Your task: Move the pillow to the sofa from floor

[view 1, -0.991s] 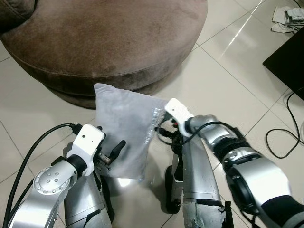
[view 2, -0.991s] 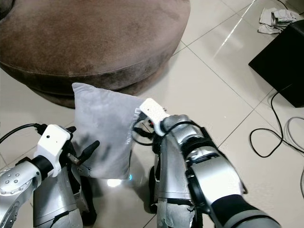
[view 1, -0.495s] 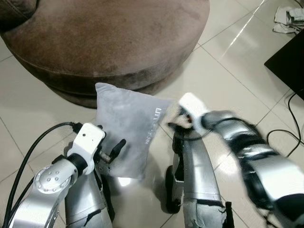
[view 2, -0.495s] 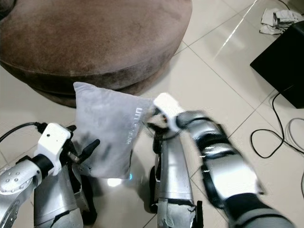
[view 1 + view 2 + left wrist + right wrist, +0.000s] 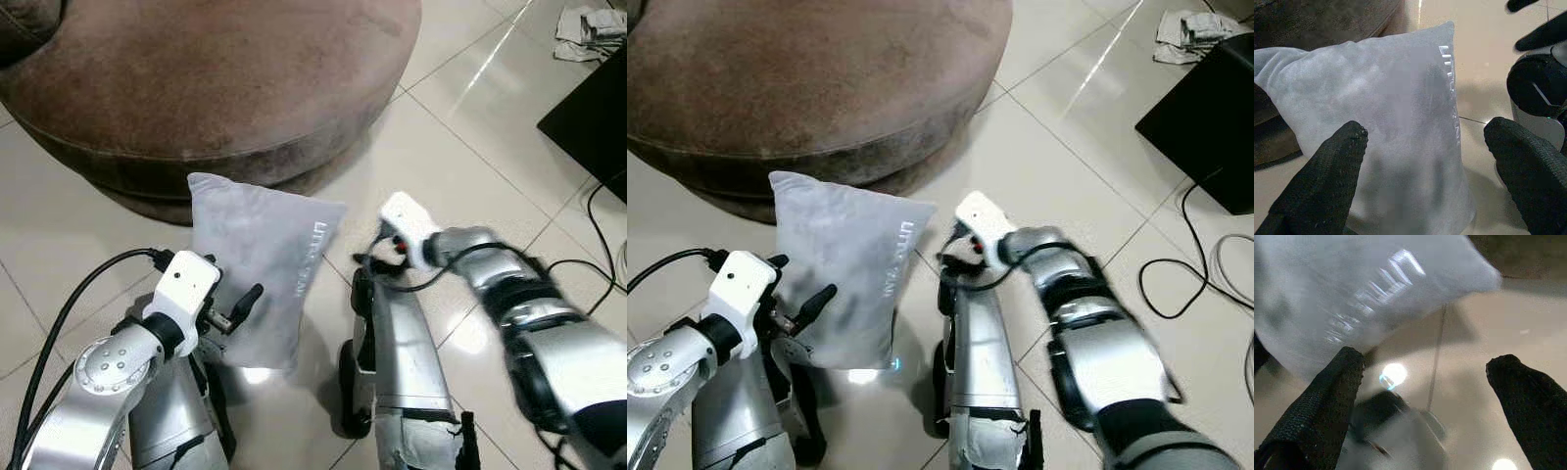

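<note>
Right gripper [image 5: 1425,396], fingers spread, is withdrawing from the grey pillow [image 5: 260,259]; left gripper [image 5: 1425,166], also spread, is facing it.

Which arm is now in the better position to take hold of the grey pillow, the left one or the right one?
Probably the left. The left gripper is at the pillow, fingers open around its lower part. The right gripper, also open, is off to the pillow's side with floor between.

pillow [image 5: 257,264]: 1 | sofa [image 5: 216,88]: 1 | crumpled cloth [image 5: 588,24]: 1
</note>
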